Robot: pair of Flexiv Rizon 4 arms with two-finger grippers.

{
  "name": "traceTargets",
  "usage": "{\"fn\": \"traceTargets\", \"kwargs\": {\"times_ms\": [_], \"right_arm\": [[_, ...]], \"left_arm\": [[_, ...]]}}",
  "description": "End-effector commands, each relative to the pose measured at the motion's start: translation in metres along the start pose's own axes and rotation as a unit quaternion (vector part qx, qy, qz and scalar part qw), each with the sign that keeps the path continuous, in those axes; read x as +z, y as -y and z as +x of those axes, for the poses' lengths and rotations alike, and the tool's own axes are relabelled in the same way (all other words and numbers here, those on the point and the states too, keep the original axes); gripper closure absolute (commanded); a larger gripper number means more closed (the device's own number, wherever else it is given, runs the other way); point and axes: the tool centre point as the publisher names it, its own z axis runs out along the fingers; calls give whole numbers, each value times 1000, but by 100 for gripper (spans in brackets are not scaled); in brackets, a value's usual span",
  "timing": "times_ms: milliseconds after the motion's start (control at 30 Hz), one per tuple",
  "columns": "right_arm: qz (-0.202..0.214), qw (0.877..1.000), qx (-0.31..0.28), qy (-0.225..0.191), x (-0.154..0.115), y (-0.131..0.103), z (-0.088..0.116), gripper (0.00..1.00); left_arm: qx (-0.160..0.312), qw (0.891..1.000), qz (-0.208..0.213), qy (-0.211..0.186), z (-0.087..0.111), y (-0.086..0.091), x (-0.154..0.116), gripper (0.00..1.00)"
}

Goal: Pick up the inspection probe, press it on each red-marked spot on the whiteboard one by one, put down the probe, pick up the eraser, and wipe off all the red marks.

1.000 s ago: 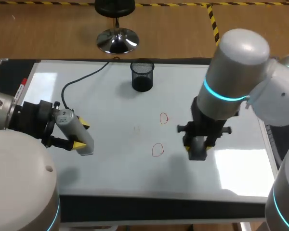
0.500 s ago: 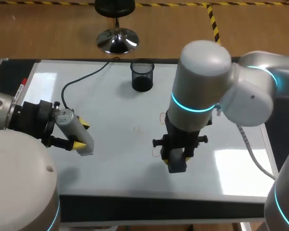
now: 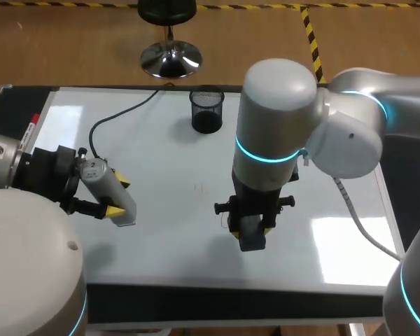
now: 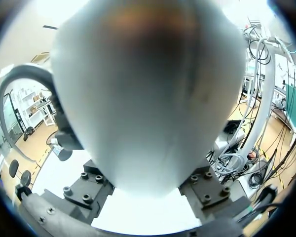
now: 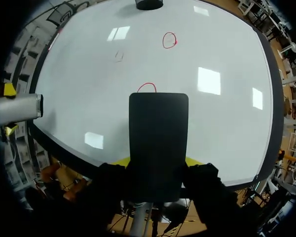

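Swung leftward, right jaws clench the black rectangular eraser (image 5: 158, 143) at a red circle (image 5: 147, 87), seemingly to wipe; left jaws grip the grey cylindrical probe (image 3: 116, 193).

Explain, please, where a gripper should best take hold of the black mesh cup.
Probably at its rim, from above: the black mesh cup stands upright and open on the whiteboard, so one finger could go inside, one outside.

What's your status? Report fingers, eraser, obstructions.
Left fingers shut on probe, parked at left of board. Right fingers shut on eraser, partly covering near red mark. Far red mark unwiped. Mesh cup at far edge, off path.
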Motion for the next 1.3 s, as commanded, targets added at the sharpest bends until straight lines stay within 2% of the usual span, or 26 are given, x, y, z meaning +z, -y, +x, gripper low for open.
{"fn": "traceTargets", "kwargs": {"times_ms": [33, 133, 400, 700, 833, 1067, 1300], "right_arm": [[-2, 1000, -2, -13, 6, -4, 9, 100], [-3, 999, -11, -38, 10, -8, 19, 100], [2, 998, -23, -52, 29, -7, 42, 100], [9, 997, -22, -67, 43, -17, 62, 100], [6, 997, -22, -75, 47, -16, 68, 100], [-16, 994, 12, -109, 49, -21, 71, 100], [-20, 993, 27, -113, 53, -32, 81, 100]], "left_arm": [[2, 1000, 0, 2, 1, 1, 0, 100], [2, 1000, 0, 2, 1, 1, 0, 100], [2, 1000, 0, 2, 1, 1, 0, 100], [2, 1000, 0, 2, 1, 1, 0, 100], [2, 1000, 0, 2, 1, 1, 0, 100], [2, 1000, 0, 2, 1, 1, 0, 100], [2, 1000, 0, 2, 1, 1, 0, 100]]}}
